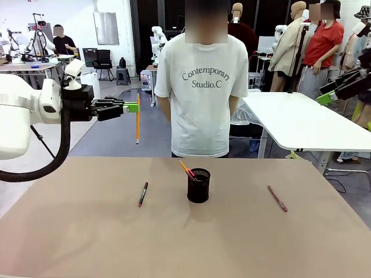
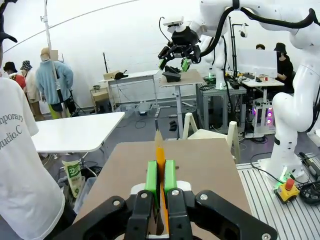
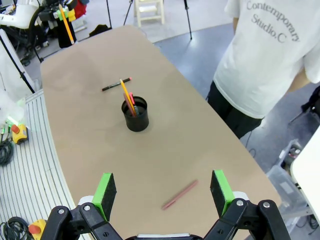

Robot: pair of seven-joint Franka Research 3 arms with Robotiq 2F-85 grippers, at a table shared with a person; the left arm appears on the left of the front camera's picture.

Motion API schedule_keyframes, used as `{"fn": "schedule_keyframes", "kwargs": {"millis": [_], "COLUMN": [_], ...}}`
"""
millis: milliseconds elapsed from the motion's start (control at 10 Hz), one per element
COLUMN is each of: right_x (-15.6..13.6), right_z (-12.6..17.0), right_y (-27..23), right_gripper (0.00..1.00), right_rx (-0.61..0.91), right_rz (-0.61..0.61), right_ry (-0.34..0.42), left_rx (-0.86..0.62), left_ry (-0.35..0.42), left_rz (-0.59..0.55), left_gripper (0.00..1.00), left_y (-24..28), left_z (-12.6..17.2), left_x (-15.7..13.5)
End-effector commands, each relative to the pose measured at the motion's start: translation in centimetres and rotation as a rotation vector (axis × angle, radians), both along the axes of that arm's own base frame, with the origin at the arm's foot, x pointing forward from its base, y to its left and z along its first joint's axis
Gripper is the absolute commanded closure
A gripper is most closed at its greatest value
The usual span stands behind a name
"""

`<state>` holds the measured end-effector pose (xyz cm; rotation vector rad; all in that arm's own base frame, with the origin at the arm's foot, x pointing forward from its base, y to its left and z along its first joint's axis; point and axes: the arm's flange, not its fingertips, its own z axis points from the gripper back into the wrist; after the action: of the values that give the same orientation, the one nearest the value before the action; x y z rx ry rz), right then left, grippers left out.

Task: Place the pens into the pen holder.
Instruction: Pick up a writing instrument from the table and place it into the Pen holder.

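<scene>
My left gripper (image 1: 132, 107) hangs high above the table's left part, shut on an orange-yellow pencil-like pen (image 1: 137, 124) that points straight up. In the left wrist view that pen (image 2: 159, 152) sits clamped between the green pads (image 2: 151, 177). The black mesh pen holder (image 1: 198, 186) stands mid-table with an orange and a red pen (image 1: 186, 169) leaning in it. A dark pen with a red end (image 1: 142, 194) lies left of the holder, and a pinkish-red pen (image 1: 277, 198) lies to its right. My right gripper (image 3: 163, 192) is open, high over the pinkish-red pen (image 3: 180, 194).
A person in a white T-shirt (image 1: 202, 92) stands at the far edge, right behind the holder, hands behind the back. A white table (image 1: 301, 121) stands beyond on the right. The brown tabletop (image 1: 87, 237) is bare near me.
</scene>
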<state>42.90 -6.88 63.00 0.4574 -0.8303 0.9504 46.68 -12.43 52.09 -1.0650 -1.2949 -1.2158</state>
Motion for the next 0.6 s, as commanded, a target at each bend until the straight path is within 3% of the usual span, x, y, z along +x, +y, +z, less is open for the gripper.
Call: {"fn": "schedule_keyframes", "kwargs": {"millis": [0, 100, 400, 500], "right_x": [0.0, 0.0, 0.0, 0.0], "right_z": [0.1, 0.1, 0.1, 0.1], "right_y": [0.0, 0.0, 0.0, 0.0], "right_gripper": [0.0, 0.0, 0.0, 0.0], "right_rx": [-0.001, -0.001, -0.001, -0.001], "right_rz": [0.0, 0.0, 0.0, 0.0], "right_ry": [-0.002, -0.002, -0.002, -0.002], "left_rx": [-0.001, -0.022, -0.036, -0.059], "left_ry": [-0.017, -0.043, -0.008, -0.06], "left_rz": [-0.013, -0.072, -0.157, -0.181], "left_gripper": [1.0, 1.0, 1.0, 1.0], "left_y": [-1.0, -3.6, -9.0, -11.0], "left_z": [-0.9, -2.1, -4.6, -5.7], "left_x": [0.7, 1.6, 3.1, 4.2]}}
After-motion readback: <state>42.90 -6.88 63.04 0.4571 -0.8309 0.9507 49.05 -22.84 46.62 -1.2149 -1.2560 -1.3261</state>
